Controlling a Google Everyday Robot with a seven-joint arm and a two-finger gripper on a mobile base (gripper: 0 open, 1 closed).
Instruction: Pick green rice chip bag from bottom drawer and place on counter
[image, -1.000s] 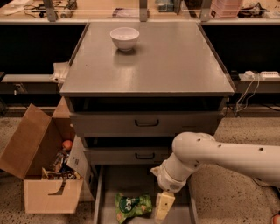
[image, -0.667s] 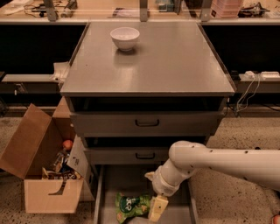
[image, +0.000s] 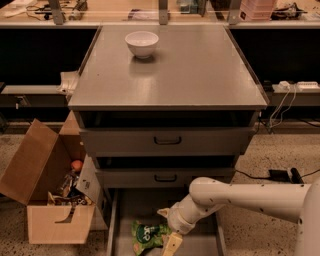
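The green rice chip bag (image: 148, 235) lies on the floor of the open bottom drawer (image: 135, 202), near its front left. My white arm reaches in from the right. The gripper (image: 170, 244) hangs down over the drawer, its yellowish fingertips (image: 172, 243) right beside the bag's right edge and seeming to touch it. The counter (image: 200, 70) is the grey cabinet top above, with a white bowl (image: 142, 43) at its back left.
Two shallower drawers with black handles (image: 167, 140) are shut above the open one. An open cardboard box (image: 47, 187) full of clutter stands on the floor to the left. A workbench (image: 150, 10) with clutter runs behind the cabinet. Cables (image: 285, 100) lie at the right.
My arm has swung left and lower into the bottom drawer, bringing the gripper from the bag's right side up against its right edge. The bag has not moved.
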